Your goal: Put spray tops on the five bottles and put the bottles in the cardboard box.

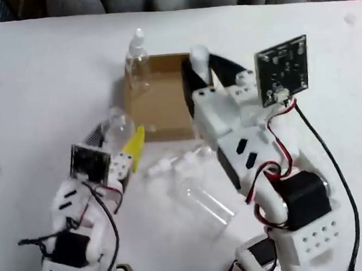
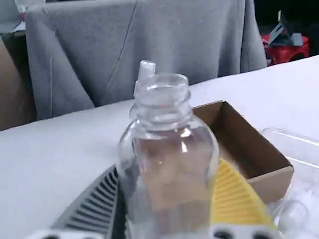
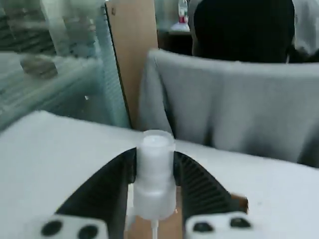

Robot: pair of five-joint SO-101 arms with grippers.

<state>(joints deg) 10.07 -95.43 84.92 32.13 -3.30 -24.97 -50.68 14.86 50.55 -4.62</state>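
My left gripper [image 1: 118,133] is shut on a clear bottle [image 2: 167,159] with an uncapped neck, held upright between its grey and yellow fingers just left of the cardboard box [image 1: 159,102]. My right gripper [image 1: 200,62] is shut on a white spray top [image 3: 154,174], held over the box's far right part. A bottle with a spray top on it [image 1: 137,62] stands at the box's far left corner; its top [image 2: 145,69] peeks out behind the held bottle. The box [image 2: 249,149] lies open beyond the held bottle.
Clear bottles [image 1: 202,200] lie on their sides on the white table in front of the box, between the two arms, with a loose spray top [image 1: 161,167] beside them. A grey chair back [image 2: 139,45] stands past the table's far edge.
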